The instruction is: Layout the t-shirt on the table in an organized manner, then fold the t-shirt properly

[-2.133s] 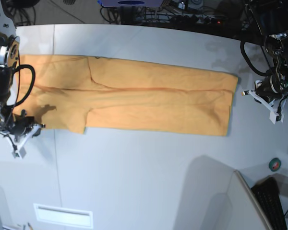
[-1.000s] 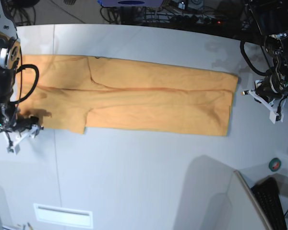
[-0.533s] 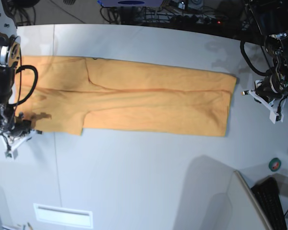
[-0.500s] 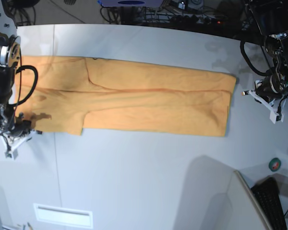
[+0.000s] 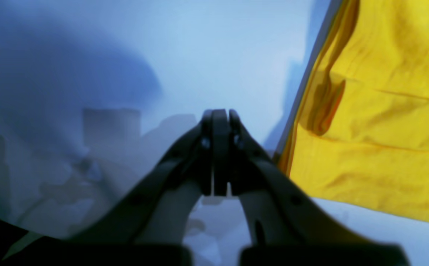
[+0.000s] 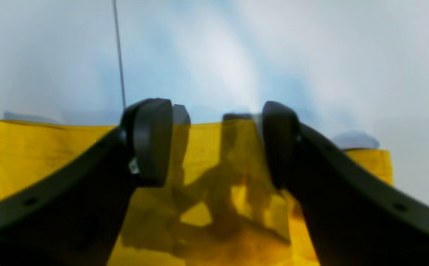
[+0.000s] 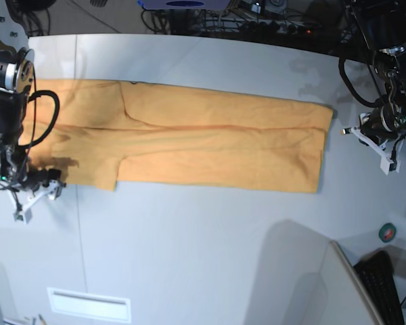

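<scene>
The orange-yellow t-shirt [image 7: 210, 145] lies flat on the white table [image 7: 203, 250] as a long folded strip running left to right. My right gripper [image 7: 35, 200] sits at the strip's left end, by its near corner. In the right wrist view it [image 6: 214, 144] stands open, with the t-shirt [image 6: 51, 155] just beyond and below the fingers [image 6: 151, 140] and nothing between them. My left gripper [image 7: 373, 143] hovers just off the strip's right end. The left wrist view shows it [image 5: 220, 118] shut and holding nothing, with the shirt's edge [image 5: 377, 129] to its right.
A thin dark seam [image 7: 81, 230] crosses the table near the left. A green tape roll [image 7: 388, 232], a keyboard [image 7: 382, 284] and a grey panel [image 7: 325, 284] crowd the near right corner. Cables [image 7: 257, 17] run behind the far edge.
The right arm moved down past the shirt's left corner, then back a little toward it. The shirt slid slightly left. The left arm has not moved.
</scene>
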`<state>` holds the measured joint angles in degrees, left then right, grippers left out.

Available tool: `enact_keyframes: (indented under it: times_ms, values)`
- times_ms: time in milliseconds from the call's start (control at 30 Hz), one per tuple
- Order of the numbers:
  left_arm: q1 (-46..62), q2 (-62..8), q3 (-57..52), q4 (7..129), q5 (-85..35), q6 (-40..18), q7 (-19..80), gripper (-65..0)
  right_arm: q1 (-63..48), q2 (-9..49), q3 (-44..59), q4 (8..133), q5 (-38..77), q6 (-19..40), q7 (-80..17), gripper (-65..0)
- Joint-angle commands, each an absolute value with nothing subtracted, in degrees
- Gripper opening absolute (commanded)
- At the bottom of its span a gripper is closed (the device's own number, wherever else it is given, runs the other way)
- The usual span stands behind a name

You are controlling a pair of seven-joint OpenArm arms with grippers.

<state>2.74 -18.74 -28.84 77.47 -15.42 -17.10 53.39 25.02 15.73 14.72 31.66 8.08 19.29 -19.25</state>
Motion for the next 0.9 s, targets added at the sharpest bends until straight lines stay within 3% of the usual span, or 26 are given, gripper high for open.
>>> enact_keyframes:
  times_ms: [0,267,500,633,867]
  values:
    - [2.07,-19.91,-29.14,78.37,-15.52,-17.19,52.79,-65.0,26.51,16.84,14.81,32.66,8.4,19.47,-18.15,-29.3]
    - [2.07,-19.91,-29.14,78.37,-15.43,-17.19,52.79,-65.0,25.89,16.75,14.81,32.66,8.4,19.47,-18.15,-54.6]
    - [1.98,-19.91,-28.97,78.37,-15.43,-17.19,52.79,-65.0,22.11,16.22,14.9,40.13,8.4,19.03,-18.15,-52.2]
    - [1.98,-19.91,-28.88,78.37,-15.43,-17.19,52.79,-65.0,21.32,15.78,14.81,41.19,8.4,19.21,-18.24,-65.0]
    - [2.07,-19.91,-29.05,78.37,-15.43,-17.19,52.79,-65.0,18.51,14.55,15.16,45.14,8.66,19.3,-18.24,-65.0]
